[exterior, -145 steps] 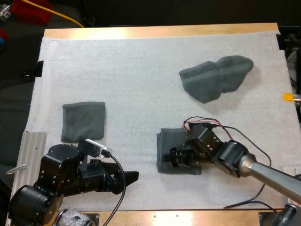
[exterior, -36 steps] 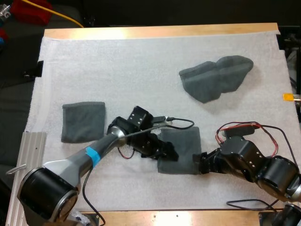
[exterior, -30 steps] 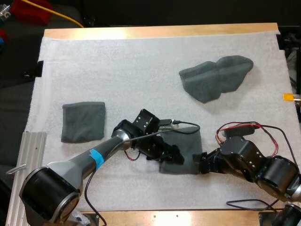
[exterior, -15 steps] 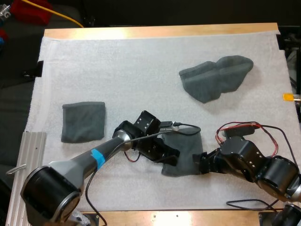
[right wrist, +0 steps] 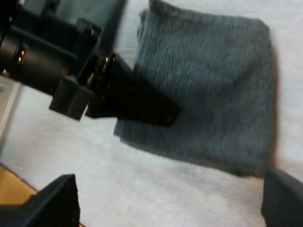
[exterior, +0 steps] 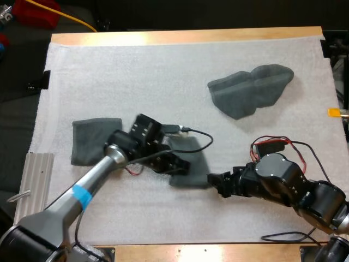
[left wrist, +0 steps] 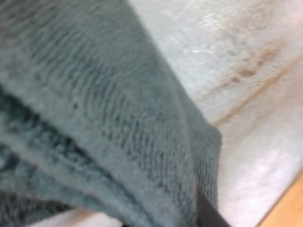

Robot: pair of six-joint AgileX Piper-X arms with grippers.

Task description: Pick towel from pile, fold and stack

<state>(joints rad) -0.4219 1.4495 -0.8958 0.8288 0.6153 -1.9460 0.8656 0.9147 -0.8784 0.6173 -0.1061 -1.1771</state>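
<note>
A folded dark grey-green towel (exterior: 194, 173) hangs above the white mat near the middle front, and my left gripper (exterior: 181, 165) is shut on its left edge. The towel's pile (left wrist: 94, 118) fills the space by my left gripper's fingers in the left wrist view. My right gripper (exterior: 215, 182) stands open just right of this towel, clear of it. In the right wrist view the towel (right wrist: 213, 90) hangs ahead between my right fingers (right wrist: 54, 201), with the left gripper (right wrist: 158, 111) on its edge. Another folded towel (exterior: 94, 140) lies at the left. A crumpled towel (exterior: 251, 90) sits at the back right.
A metal rail (exterior: 31, 177) lies along the mat's front left edge. The wooden table edge (exterior: 185, 36) runs across the far side. Bare mat (exterior: 147, 82) stretches between the towels.
My left gripper has shut on the folded towel's edge and pulled it left toward the other folded towel. My right gripper has followed leftward, still open.
</note>
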